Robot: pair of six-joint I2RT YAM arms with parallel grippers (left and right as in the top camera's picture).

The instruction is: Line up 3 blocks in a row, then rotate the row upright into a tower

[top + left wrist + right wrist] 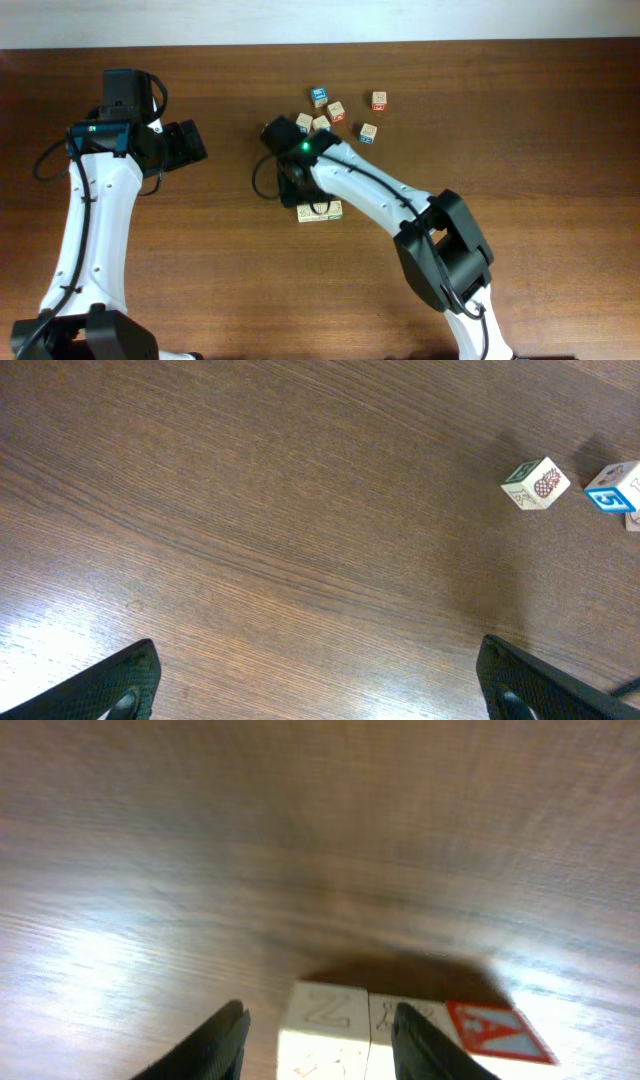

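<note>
The brown wooden table (220,260) lay open left of the row of pale wooden cubes (322,212); scattered printed cubes (337,111) crowded beyond it.

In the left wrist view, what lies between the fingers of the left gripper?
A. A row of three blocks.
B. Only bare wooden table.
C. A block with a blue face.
B: the left gripper stands wide open over the table, with only brown wood between its fingers; the pale block lies apart at the upper right.
</note>
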